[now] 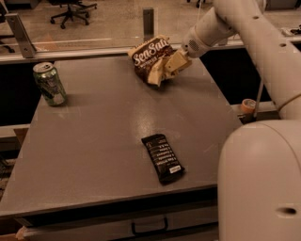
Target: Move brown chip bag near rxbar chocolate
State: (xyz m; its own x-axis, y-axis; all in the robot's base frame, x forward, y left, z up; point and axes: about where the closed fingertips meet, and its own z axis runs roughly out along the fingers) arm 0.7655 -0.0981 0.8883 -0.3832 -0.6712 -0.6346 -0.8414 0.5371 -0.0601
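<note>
the brown chip bag (149, 59) sits well beyond the rxbar chocolate (162, 158), at the far edge of the grey table (94, 141), tilted with its dark top leaning left. you can read "sea salt" in white script across that dark top; the tan lower part is crumpled. the gripper (170, 67) is at the bag's right side, also far beyond the rxbar and a little to its right, and its jaws are closed onto the bag's lower right edge. you cannot tell whether the bag's bottom corner touches the surface.

the rxbar lies flat near the table's front edge, angled, with rows of white text too small to read and a small white label at its near end. the table top is plain matte grey with a faint sheen just beyond the rxbar.

far to the rxbar's left and further back, a green soda can (49, 84) stands upright near the table's left edge; its markings are not legible. below the rxbar, a dark drawer handle (149, 227) shows in the table's front. to the rxbar's right bulks the robot's white body (261, 183), and a tape roll (248, 105) rests on a ledge beyond that. behind the table, far past the rxbar, run a rail with an upright post (148, 21) and a pale floor with an office chair (70, 9).
</note>
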